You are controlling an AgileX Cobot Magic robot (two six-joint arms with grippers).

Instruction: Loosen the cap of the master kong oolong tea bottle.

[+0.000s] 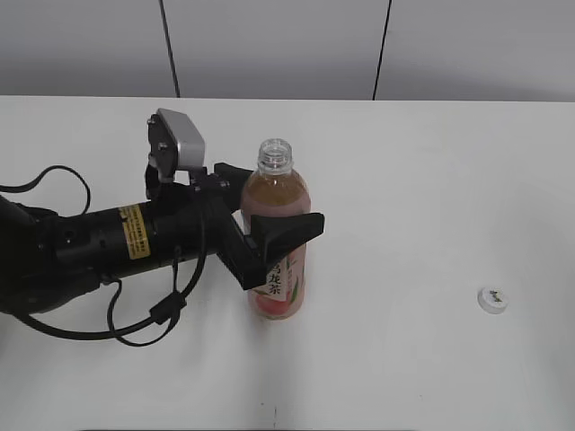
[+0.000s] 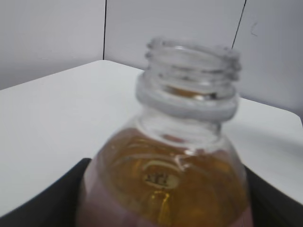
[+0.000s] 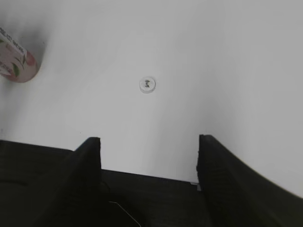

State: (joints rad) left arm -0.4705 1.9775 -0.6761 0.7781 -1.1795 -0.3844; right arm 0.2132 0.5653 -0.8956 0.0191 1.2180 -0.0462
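The master kong oolong tea bottle (image 1: 278, 242) stands upright on the white table (image 1: 431, 180), its neck open with no cap on it. My left gripper (image 1: 269, 215) is open around the bottle's upper body, one black finger on each side. In the left wrist view the bottle's bare threaded neck (image 2: 189, 80) fills the frame above the amber tea. The white cap (image 1: 491, 300) lies on the table far to the right; it also shows in the right wrist view (image 3: 147, 84). My right gripper (image 3: 149, 146) is open and empty, above the table and apart from the cap.
The bottle's pink base (image 3: 16, 66) shows at the left edge of the right wrist view. The left arm and its cables (image 1: 99, 251) lie across the table's left side. A grey wall (image 1: 287, 45) runs behind the table.
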